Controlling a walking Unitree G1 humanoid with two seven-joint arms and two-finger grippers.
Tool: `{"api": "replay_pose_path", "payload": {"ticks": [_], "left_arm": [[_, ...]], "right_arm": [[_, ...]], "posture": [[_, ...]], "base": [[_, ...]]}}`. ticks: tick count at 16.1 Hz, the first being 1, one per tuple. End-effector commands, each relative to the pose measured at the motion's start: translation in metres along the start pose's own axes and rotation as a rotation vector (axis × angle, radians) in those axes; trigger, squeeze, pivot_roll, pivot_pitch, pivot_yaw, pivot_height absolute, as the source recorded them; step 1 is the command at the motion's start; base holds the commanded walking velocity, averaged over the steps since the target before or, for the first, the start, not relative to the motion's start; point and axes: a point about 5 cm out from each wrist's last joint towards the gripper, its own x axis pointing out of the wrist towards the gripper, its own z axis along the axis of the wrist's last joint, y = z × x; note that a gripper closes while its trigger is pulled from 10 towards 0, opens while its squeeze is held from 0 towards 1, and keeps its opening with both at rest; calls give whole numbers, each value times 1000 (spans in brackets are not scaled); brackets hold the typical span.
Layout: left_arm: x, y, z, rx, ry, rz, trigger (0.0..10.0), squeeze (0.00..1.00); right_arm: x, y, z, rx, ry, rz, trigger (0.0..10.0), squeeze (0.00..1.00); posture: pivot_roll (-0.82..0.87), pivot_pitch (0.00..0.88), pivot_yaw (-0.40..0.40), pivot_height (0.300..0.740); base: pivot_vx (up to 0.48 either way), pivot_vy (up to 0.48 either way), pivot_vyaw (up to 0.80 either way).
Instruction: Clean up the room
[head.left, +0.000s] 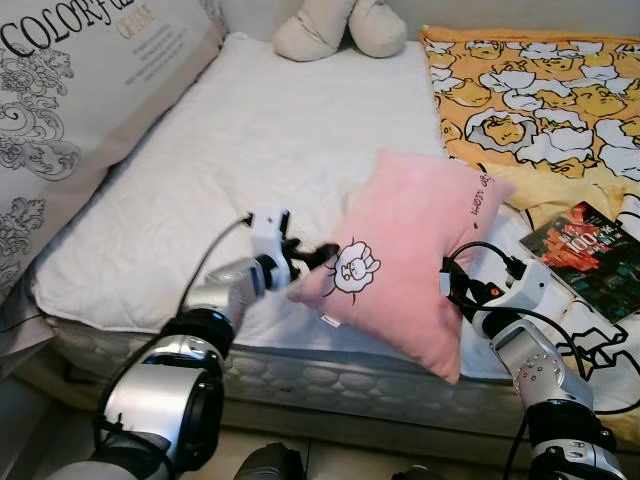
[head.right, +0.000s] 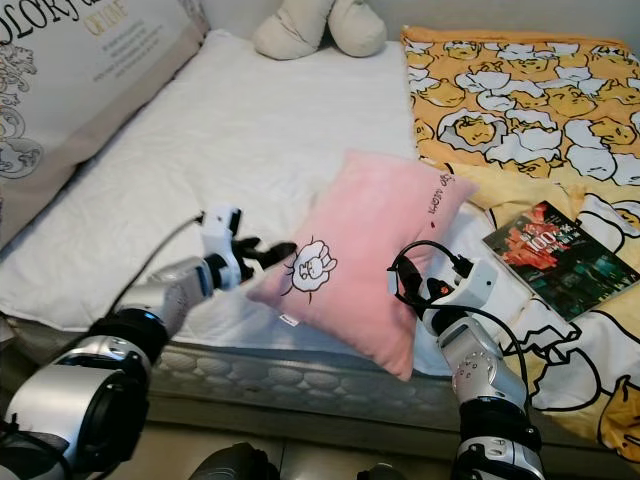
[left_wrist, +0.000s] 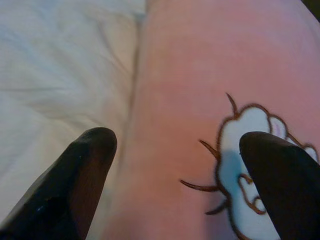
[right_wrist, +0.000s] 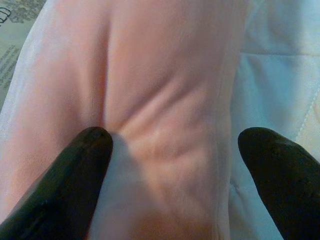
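A pink pillow with a small sheep drawing stands tilted near the front edge of the bed. My two grippers are at its sides. My left gripper touches the corner by the sheep. In the left wrist view its fingers are spread wide, open, straddling the pillow's edge. My right gripper is at the pillow's other side. In the right wrist view it is open, and one finger presses into the creased pink fabric.
The white mattress stretches back to a beige plush toy. A large grey lettered pillow leans at the left. A yellow duck blanket covers the right side, with a dark book on it.
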Motion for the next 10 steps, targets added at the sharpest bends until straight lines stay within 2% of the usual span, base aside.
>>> {"api": "replay_pose_path", "payload": {"ticks": [1,4,5,6,10], "left_arm": [[2,-3,8,6,-20,-25,10000,0],[5,-11,10,38,-80,-87,10000,0],[5,-11,11,45,-92,-81,10000,0],[4,-9,14,65,-120,-60,10000,0],[1,0,15,130,-139,25,10000,0]], "right_arm": [[1,2,-7,11,35,17,10000,0],[0,1,-2,-38,44,26,10000,0],[0,0,-2,-59,51,30,10000,0],[-1,1,0,-118,79,60,10000,0],[-3,-3,13,-210,107,103,10000,0]], "posture": [[-89,0,63,706],[-105,0,67,706],[-105,0,67,706],[-112,0,68,706],[-120,0,70,706]], "base": [[0,0,0],[0,0,0],[0,0,0],[0,0,0],[0,0,0]]}}
